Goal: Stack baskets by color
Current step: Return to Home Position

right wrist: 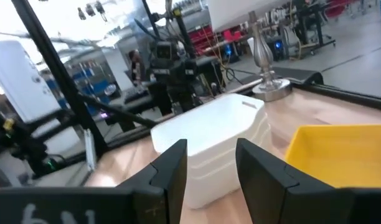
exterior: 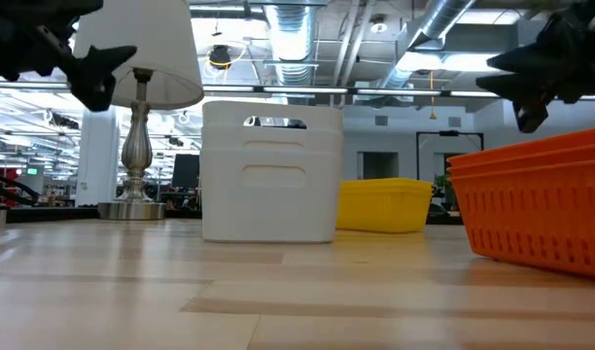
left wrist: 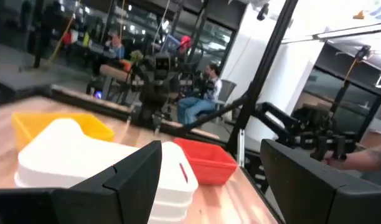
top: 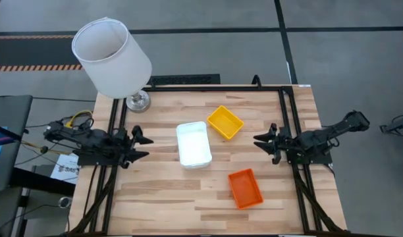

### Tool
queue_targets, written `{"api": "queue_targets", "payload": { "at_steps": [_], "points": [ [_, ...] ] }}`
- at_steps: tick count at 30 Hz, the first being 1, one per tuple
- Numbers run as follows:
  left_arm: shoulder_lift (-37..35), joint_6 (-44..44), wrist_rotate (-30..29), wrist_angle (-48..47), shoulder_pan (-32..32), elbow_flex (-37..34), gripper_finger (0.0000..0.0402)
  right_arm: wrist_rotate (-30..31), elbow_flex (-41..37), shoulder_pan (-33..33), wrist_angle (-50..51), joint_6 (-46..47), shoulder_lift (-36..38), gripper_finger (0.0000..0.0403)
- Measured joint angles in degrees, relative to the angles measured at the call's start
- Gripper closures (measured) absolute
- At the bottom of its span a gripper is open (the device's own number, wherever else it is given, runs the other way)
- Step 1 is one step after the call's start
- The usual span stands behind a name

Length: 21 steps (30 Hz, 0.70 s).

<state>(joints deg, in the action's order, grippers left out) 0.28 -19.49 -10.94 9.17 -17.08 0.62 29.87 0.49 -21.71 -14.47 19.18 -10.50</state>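
Note:
A stack of nested white baskets (top: 193,145) stands on its base at the table's middle, also seen in the low view as a white stack (exterior: 270,170). A yellow basket (top: 225,122) sits just beyond it to the right. Orange baskets (top: 245,187), nested (exterior: 536,199), rest nearer the front right. My left gripper (top: 146,147) hovers open at the table's left edge, pointing level at the white stack (left wrist: 103,162). My right gripper (top: 262,143) hovers open at the right edge, facing the white stack (right wrist: 209,134) and the yellow basket (right wrist: 340,152). Neither gripper holds anything.
A table lamp with a large white shade (top: 112,56) and a metal foot (top: 138,101) stands at the far left corner. A black frame (top: 208,87) runs along the table's far and side edges. Bare wood lies at the front left (top: 162,204).

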Motion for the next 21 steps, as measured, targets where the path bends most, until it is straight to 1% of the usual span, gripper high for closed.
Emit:
{"api": "queue_targets", "payload": {
  "at_steps": [3,8,11,17,21],
  "points": [
    [-0.14,2.56,0.17,0.93,0.0,-0.02,0.0139,0.0,-0.02,0.31,2.71,-0.61,0.06,0.0247],
    [-0.07,3.44,-1.87,-2.72,-0.02,-0.04,0.0139,0.03,-0.02,1.5,8.29,2.5,0.02,0.0248],
    [-0.07,2.82,-2.51,-5.38,0.0,-0.07,0.0139,0.04,-0.04,2.03,8.96,2.72,0.04,0.0246],
    [0.08,2.85,-0.69,-5.6,0.0,-0.11,0.0139,0.08,-0.07,3.24,9.59,1.25,0.02,0.0244],
    [0.08,6.22,-0.57,-5.58,0.0,-0.15,0.0139,0.07,-0.09,3.96,9.88,-0.18,0.02,0.0247]
  ]
}}
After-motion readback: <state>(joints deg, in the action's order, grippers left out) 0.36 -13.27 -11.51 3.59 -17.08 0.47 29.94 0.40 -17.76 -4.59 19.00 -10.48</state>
